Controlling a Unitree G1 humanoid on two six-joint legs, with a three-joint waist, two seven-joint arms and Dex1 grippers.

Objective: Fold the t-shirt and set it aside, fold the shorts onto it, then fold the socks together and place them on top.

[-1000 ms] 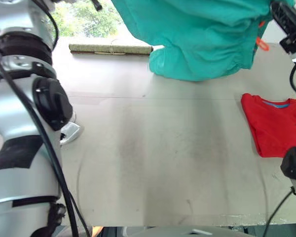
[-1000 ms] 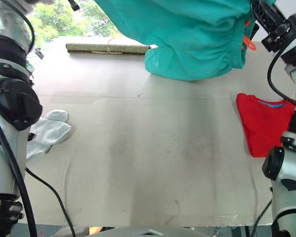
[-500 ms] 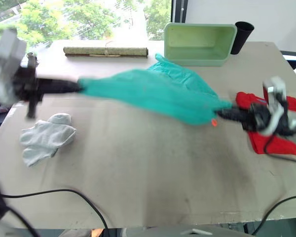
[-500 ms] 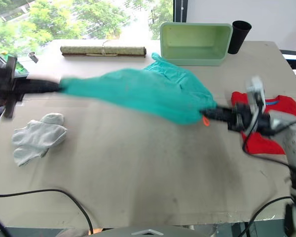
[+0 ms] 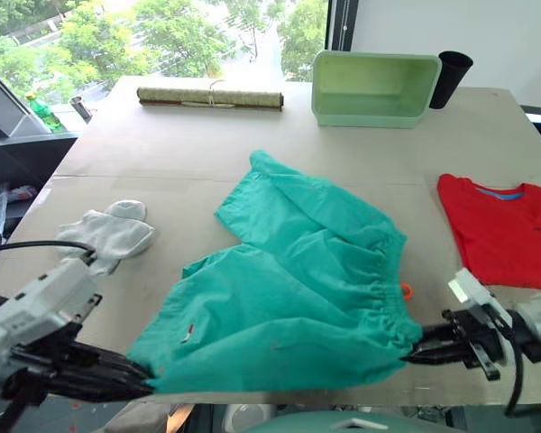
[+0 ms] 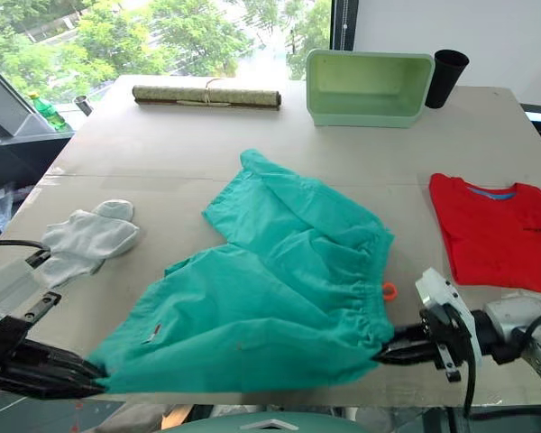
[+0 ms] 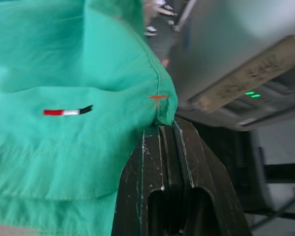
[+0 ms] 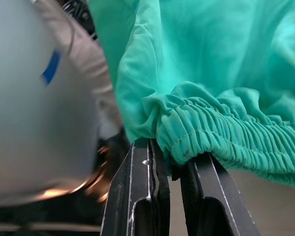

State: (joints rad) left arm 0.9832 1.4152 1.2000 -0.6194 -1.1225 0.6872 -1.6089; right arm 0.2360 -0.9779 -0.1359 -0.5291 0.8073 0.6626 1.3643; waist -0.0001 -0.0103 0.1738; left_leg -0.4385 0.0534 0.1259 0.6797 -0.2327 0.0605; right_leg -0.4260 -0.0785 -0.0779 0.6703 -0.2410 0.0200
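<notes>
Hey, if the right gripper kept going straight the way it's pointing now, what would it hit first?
The shorts. The right gripper is shut on the waistband corner at the table's near edge and points toward the robot's left, so it would push straight into the fabric it holds. Beyond that lies the left gripper, though depth is uncertain.

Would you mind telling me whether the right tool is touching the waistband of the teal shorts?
Touching. In the right wrist view the right tool is shut on the shorts, with the gathered waistband pinched between its two fingers.
</notes>
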